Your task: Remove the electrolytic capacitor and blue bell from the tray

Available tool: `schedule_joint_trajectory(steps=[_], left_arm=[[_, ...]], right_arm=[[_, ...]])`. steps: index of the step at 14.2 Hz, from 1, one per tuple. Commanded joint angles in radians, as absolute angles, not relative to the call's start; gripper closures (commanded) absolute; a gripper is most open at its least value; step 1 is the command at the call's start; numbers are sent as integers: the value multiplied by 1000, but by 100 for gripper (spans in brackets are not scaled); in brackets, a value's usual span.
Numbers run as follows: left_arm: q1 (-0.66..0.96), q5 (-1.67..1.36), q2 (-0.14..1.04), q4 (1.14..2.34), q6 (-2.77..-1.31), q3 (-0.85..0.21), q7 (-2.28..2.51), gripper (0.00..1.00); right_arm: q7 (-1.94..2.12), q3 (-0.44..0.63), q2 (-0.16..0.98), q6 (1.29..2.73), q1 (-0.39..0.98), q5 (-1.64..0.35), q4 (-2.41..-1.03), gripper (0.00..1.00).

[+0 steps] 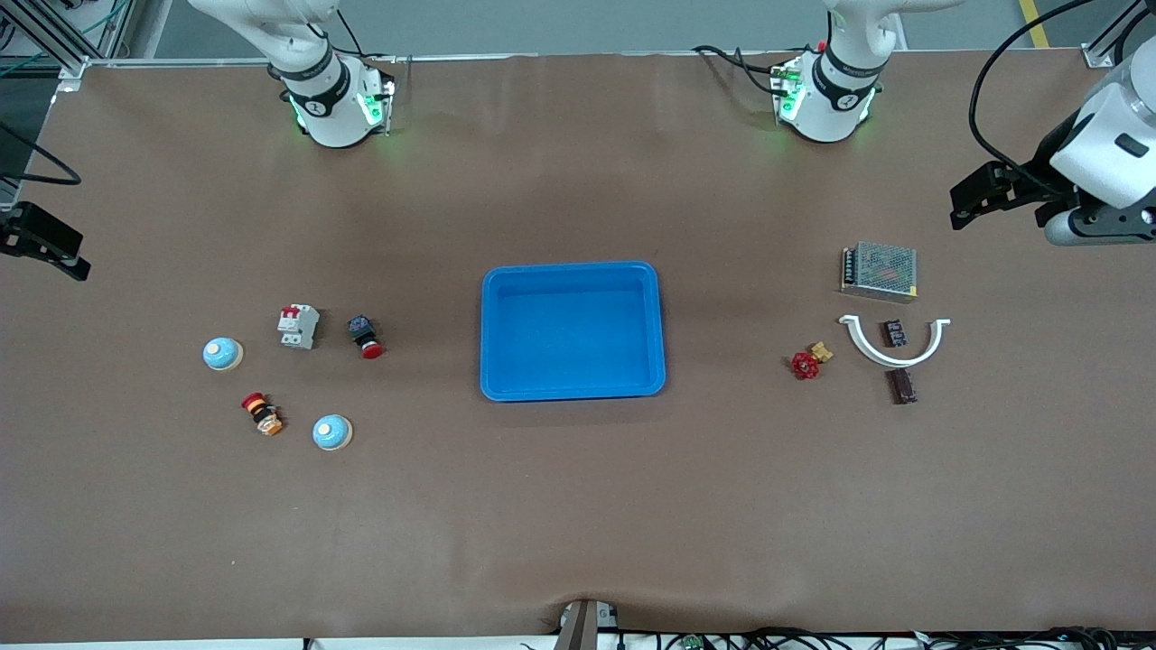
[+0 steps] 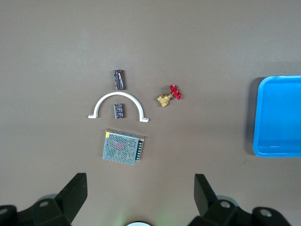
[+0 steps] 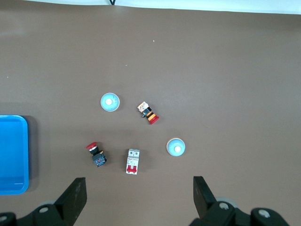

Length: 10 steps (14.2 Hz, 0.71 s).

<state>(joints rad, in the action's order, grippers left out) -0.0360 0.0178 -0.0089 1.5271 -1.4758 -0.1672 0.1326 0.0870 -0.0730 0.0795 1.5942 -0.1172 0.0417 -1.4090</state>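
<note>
Front view, clock around blue tray (image 1: 573, 268), mid-table. At 3 o'clock, toward left arm's end: capacitor (image 1: 895, 333) inside white half-ring clamp (image 1: 867, 348); second capacitor (image 1: 901, 385) just at 6 o'clock of that clamp. At 12 o'clock of clamp: mesh power supply (image 1: 880, 270). At 9 o'clock of clamp: red valve (image 1: 808, 361).

At 9 o'clock of tray: bell (image 1: 222, 353), circuit breaker (image 1: 298, 326), red push button (image 1: 365, 336). At 8 o'clock: second bell (image 1: 331, 432), emergency stop button (image 1: 262, 413).

Left gripper (image 2: 139, 181) up over bare table at left arm's end. Jaws wide, gripping nothing, well apart from both capacitors.

Right gripper (image 3: 138, 183) up over bare table at right arm's end. Jaws wide, gripping nothing, well apart from both bells.
</note>
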Motion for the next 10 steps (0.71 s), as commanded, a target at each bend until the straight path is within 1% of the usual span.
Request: schedule_joint_trajectory(steps=[1, 5, 10], left_arm=[[-40, -2, -57, 1554, -1465, -166, 104, 0], [-41, 0, -64, 1554, -1471, -166, 103, 0], [-37, 0, -60, 1548, -1470, -166, 100, 0]], right_arm=[[86, -86, 71, 1592, -133, 21, -1419, 0], [78, -83, 71, 1569, -150, -58, -1428, 0], [80, -83, 71, 1569, -150, -57, -1430, 0]])
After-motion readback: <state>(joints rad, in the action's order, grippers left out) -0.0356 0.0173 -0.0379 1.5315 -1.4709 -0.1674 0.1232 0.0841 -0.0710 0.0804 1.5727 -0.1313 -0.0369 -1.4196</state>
